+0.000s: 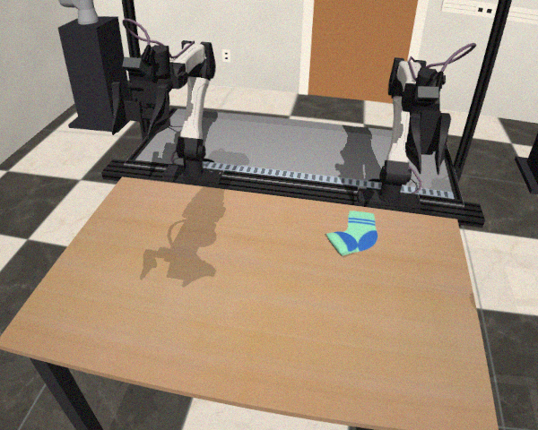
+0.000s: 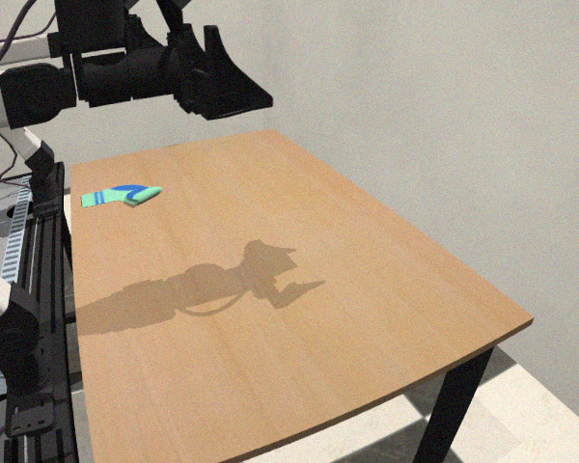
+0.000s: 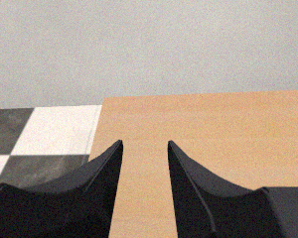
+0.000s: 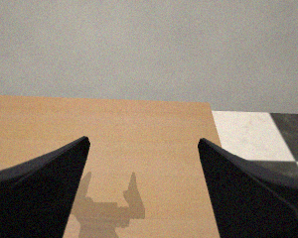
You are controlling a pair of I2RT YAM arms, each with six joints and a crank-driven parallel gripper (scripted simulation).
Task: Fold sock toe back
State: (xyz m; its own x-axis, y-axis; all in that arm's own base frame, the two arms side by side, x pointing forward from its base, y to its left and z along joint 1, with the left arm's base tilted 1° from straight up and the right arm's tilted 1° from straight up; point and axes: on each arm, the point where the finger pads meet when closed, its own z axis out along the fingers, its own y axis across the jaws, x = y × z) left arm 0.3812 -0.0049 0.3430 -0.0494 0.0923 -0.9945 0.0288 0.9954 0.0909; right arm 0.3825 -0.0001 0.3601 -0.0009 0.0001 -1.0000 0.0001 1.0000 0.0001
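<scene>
Evidently the fold was made: reading the top view left to right, we noted the right gripper (image 1: pixel 130 133) (image 2: pixel 239 90) (image 4: pixel 144 140) first, fingers wide apart and empty, well away from the sock (image 1: pixel 361 227) (image 2: pixel 114 195). The sock lay on the table (image 1: pixel 269 314) (image 2: pixel 289 209) (image 3: pixel 204 124) (image 4: pixel 139 119), its toe end turned back over the foot, the blue patch against the heel. Beyond it, the left gripper (image 1: pixel 428 171) (image 3: pixel 145 143) hung raised, partly open on nothing. We judged nothing left to do.

1 wooden table (image 1: pixel 260 314) (image 2: pixel 299 209) (image 3: pixel 199 119) (image 4: pixel 139 119) with 1 folded green-and-blue sock (image 1: pixel 362 227) (image 2: pixel 115 194) on top.
</scene>
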